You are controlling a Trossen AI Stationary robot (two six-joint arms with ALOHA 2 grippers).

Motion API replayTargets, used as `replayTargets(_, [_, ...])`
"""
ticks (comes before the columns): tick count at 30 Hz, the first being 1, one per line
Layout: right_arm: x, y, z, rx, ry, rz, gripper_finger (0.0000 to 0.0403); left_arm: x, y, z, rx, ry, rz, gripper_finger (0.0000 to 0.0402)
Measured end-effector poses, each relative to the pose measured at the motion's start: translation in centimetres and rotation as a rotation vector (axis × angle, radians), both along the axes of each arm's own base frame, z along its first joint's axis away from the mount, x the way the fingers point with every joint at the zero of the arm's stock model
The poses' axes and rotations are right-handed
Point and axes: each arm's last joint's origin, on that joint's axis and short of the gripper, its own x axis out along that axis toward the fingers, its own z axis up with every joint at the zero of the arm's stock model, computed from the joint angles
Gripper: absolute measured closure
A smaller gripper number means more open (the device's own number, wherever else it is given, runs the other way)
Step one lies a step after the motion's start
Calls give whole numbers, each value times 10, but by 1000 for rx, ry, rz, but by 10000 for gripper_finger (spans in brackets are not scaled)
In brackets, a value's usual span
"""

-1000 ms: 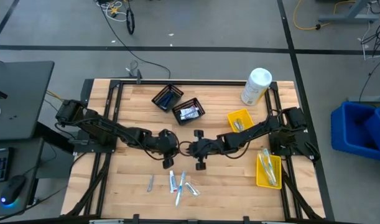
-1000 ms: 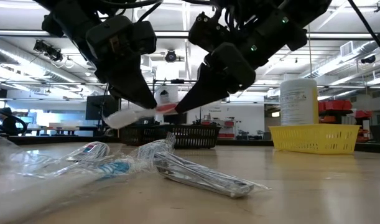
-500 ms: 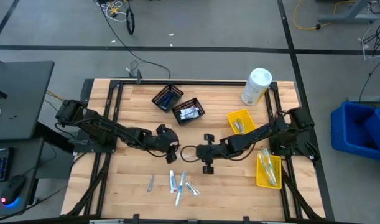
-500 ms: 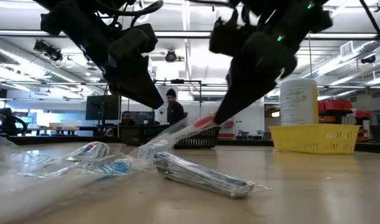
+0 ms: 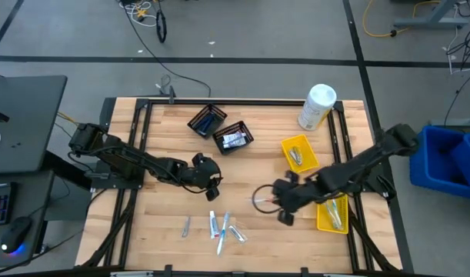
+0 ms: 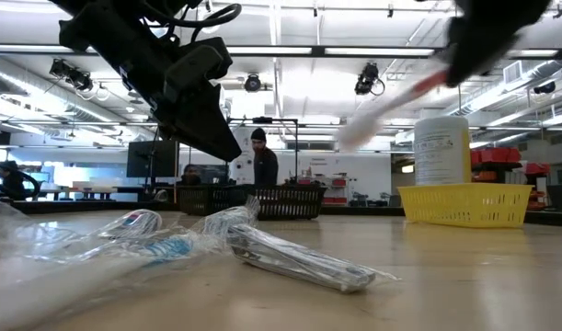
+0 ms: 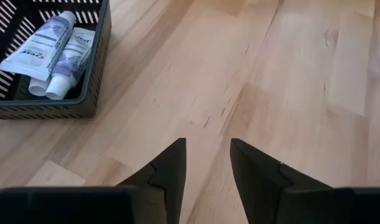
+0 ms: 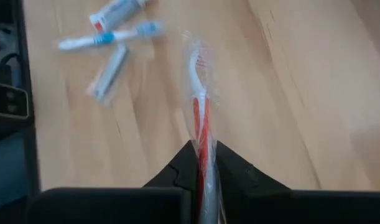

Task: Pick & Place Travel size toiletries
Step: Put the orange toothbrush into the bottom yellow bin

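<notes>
My right gripper (image 8: 203,154) hangs above the table's near right part, shut on a red-and-white toothbrush (image 8: 199,93) in a clear wrapper; the high view shows both, my right gripper (image 5: 275,201) and the toothbrush (image 5: 261,198). My left gripper (image 7: 206,163) stands open over the table's middle with nothing between its fingers, also seen from above (image 5: 210,185). Several more travel size toiletries (image 5: 219,226) lie flat on the wood near the front edge. Toothpaste tubes (image 7: 45,51) lie in a black mesh basket (image 5: 233,138). My right gripper pinches the wrapped toothbrush by its handle end (image 8: 202,148) between its two fingers. The brush runs along the fingers and sticks out ahead of them, head (image 8: 196,62) foremost. It is lifted clear of the table, slanting downward.
A second black basket (image 5: 206,121) sits at the back. One yellow bin (image 5: 296,150) stands at mid right, another (image 5: 332,212) at the near right beside my right arm. A big white canister (image 5: 318,106) stands at the far right. A person (image 6: 262,165) shows beyond the table.
My left gripper has opened and let go of the toothbrush, staying over the table's middle. My right gripper, still shut on the brush, has carried it up and toward the table's right and near edges, rolling its wrist as it went.
</notes>
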Motion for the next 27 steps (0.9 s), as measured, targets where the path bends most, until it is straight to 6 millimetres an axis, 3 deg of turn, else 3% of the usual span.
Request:
replayTargets(5, [-39,2,14,103,138,-101,368,0,0,0,0,2,-1,267])
replayTargets(10, [-65,2,19,155,263,-255,368,0,0,0,-6,-1,6,267])
replayTargets(22, [-95,14,16,259,519,-486,368,-1,1,-1,2,12,14,267])
replayTargets(27, [-107,19,16,290,689,-429,368,-1,0,-1,18,19,-3,267])
